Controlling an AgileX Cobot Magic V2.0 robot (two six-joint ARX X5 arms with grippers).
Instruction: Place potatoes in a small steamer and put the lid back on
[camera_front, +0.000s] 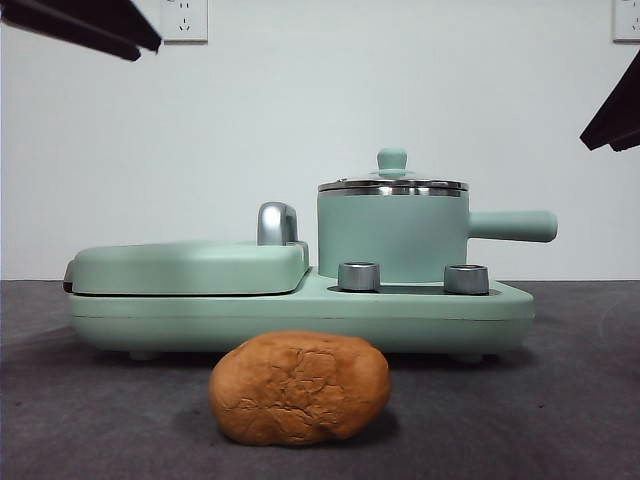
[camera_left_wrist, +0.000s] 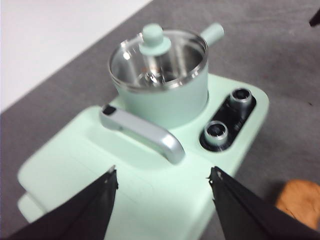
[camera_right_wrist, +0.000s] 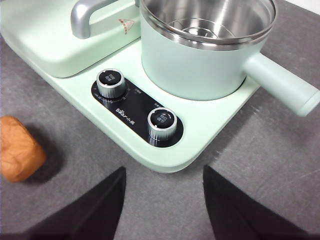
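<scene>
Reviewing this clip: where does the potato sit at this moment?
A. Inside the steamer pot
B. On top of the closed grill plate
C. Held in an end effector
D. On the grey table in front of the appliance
D: the potato lies on the grey table in front of the appliance base, while the lid sits on the small steamer and both end effectors are open and empty.

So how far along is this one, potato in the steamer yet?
Nothing looks done. The potato lies on the table in front of the appliance, and the glass lid sits on the small steamer. Both claws, left and right, are open and empty. Left: lift lid, load potato, replace lid.
</scene>
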